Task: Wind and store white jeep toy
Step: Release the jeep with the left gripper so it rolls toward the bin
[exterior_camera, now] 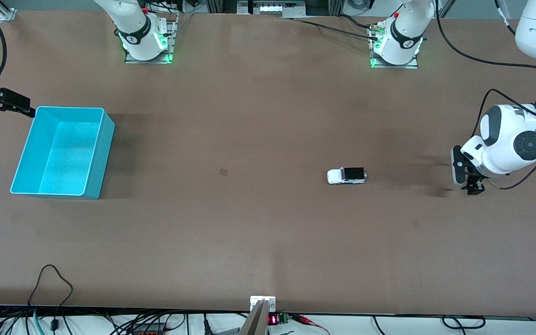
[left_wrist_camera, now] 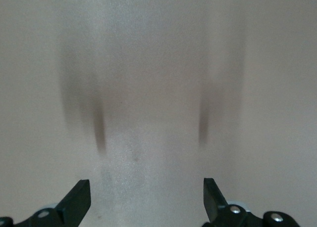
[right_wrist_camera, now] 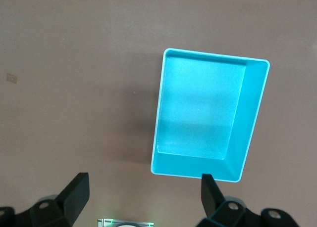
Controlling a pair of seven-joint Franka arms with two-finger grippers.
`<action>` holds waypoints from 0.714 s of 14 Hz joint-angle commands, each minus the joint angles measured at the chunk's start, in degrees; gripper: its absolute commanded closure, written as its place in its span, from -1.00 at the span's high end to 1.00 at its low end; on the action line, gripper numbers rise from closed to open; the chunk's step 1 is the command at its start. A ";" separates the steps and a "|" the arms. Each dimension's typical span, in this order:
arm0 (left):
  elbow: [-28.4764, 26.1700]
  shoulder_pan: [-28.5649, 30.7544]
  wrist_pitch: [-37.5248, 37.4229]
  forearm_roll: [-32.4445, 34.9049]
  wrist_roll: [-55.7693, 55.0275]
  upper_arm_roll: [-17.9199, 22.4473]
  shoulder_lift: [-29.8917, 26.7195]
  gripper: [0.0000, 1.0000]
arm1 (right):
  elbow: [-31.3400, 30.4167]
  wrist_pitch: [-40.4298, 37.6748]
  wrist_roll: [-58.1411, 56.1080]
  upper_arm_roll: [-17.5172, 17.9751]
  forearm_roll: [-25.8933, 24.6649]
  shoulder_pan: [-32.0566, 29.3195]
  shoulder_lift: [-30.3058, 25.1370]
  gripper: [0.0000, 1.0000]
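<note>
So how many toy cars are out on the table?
1: the white jeep toy sits on the bare table toward the left arm's end, apart from the teal bin. The bin looks empty, so none seems hidden.

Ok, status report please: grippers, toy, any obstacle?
Left gripper open, low over table. Right gripper open, near teal plastic bin. Small white jeep toy untouched, nothing beside it.
</note>
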 commanded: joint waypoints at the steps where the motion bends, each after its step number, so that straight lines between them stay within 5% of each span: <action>1: -0.32 0.64 -1.06 0.94 0.94 -0.79 -1.19 1.00 | -0.36 -0.40 -0.43 0.16 -0.01 0.02 -0.51 1.00; 10: -0.41 0.46 -1.06 0.94 0.94 -1.49 -1.28 1.00 | -0.36 -0.31 -0.43 0.16 -0.01 -0.06 -0.42 1.00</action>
